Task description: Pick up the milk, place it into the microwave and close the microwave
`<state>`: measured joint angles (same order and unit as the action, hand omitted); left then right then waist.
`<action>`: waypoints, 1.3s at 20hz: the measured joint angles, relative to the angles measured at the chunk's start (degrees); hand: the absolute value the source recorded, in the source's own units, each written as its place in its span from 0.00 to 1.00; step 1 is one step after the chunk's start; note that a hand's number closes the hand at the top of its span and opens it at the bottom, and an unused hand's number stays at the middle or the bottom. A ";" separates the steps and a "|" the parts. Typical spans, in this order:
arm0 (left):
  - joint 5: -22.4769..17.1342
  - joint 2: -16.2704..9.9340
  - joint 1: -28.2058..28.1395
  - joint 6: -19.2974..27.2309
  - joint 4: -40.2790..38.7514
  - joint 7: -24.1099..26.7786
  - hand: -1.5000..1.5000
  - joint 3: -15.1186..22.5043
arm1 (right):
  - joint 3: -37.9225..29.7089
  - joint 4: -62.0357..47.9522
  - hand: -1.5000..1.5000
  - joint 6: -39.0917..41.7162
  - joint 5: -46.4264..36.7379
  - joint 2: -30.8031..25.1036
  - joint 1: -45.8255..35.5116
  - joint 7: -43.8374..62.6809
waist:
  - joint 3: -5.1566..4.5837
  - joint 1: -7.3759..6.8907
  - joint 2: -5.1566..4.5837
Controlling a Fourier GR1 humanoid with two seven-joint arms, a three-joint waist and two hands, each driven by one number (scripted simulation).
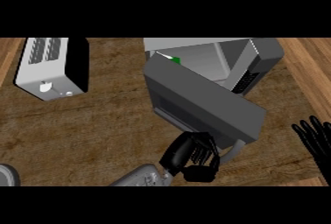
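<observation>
The milk [173, 59] is inside the microwave [258, 52]; only a small white and green part shows over the top edge of the half-open door [200, 98], so its axis and direction cannot be told. The left hand [191, 155], fingers curled and holding nothing, is at the door's lower edge beside the handle [237, 150]. The right hand [317, 140] rests at the right edge with straight fingers. A toaster [48, 65] stands at the left.

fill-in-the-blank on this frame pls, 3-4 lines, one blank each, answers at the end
1. The microwave door is partly ____, not yet shut.
2. The left hand is at the door's lower edge, near its ____.
3. The right hand rests at the view's ____ edge, fingers straight.
4. The white appliance at upper left is a ____.

Answers: open; handle; right; toaster
</observation>
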<state>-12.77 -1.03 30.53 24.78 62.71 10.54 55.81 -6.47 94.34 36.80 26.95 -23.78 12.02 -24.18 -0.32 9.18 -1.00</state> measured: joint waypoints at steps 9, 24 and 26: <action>-8.04 0.72 8.72 9.31 -3.31 1.26 1.00 -1.59 | 1.58 5.73 0.00 0.68 4.37 -1.32 -0.24 4.30 | -0.05 2.61 -0.79; -20.24 1.05 21.45 11.66 -14.66 5.21 1.00 -7.37 | 0.47 10.30 0.00 -1.26 10.54 -4.44 -0.93 10.16 | 0.01 4.98 -2.45; -21.83 1.07 22.12 11.18 -15.55 5.77 1.00 -7.77 | 0.20 10.71 0.00 -1.47 11.27 -4.78 -1.03 10.63 | 0.04 5.26 -2.53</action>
<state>-34.61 0.04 52.64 35.96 47.16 16.31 48.04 -6.27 105.05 35.33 38.22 -28.56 10.98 -13.55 -0.28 14.45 -3.53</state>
